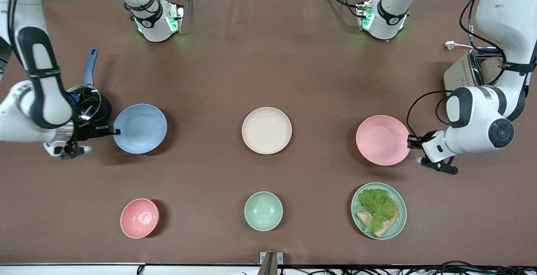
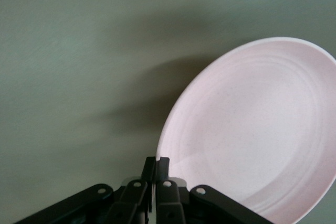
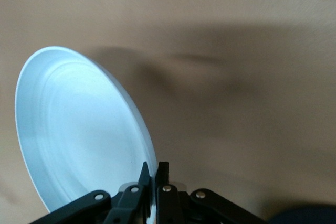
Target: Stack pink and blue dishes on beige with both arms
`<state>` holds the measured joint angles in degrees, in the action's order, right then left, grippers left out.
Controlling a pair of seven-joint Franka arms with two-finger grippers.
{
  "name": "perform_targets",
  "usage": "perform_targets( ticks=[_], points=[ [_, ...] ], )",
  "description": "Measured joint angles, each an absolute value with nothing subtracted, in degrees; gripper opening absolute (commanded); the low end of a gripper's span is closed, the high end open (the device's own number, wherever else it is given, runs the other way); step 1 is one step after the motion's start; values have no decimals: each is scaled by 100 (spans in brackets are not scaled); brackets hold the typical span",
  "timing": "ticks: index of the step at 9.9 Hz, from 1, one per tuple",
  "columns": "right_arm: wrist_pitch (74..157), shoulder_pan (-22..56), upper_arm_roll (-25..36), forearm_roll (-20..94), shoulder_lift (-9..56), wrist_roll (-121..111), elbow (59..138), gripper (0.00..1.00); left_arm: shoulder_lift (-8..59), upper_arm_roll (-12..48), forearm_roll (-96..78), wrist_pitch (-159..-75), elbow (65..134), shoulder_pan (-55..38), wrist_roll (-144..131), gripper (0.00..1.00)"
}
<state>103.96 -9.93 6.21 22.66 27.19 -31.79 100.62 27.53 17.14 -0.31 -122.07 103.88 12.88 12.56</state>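
The light blue plate [image 1: 139,128] is toward the right arm's end of the table, and my right gripper [image 1: 115,131] is shut on its rim. In the right wrist view the fingers pinch the edge of the blue plate [image 3: 79,135] at the right gripper [image 3: 156,169]. The pale pink plate [image 1: 382,140] is toward the left arm's end, with my left gripper [image 1: 411,142] shut on its rim. The left wrist view shows the pink plate [image 2: 257,129] clamped in the left gripper [image 2: 156,163]. Both plates cast wide shadows on the cloth. The beige plate [image 1: 267,130] lies bare on the table between them.
Nearer the front camera stand a small pink bowl [image 1: 139,218], a pale green bowl [image 1: 263,211] and a green plate with lettuce and bread [image 1: 379,210]. A lidded pot with a blue handle [image 1: 86,99] sits beside the right arm. A toaster [image 1: 474,69] stands by the left arm.
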Motion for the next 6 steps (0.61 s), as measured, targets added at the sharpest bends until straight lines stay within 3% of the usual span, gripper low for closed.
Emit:
perform_targets(
  ticks=[2,4,6],
  points=[
    [9494,-934,596,2268,2661,-2238,9166,0,2651,2401,-35,-12173,10344,1217,30,0],
    [9386,-556,546,2290,2637,-1490,8955,1,2658,2800,-35,-12176,10239,770,-1298,0],
    [9476,-1,526,2414,2634,-812,8952,1,2742,2824,-34,-12222,10042,-18,-2469,0]
  ],
)
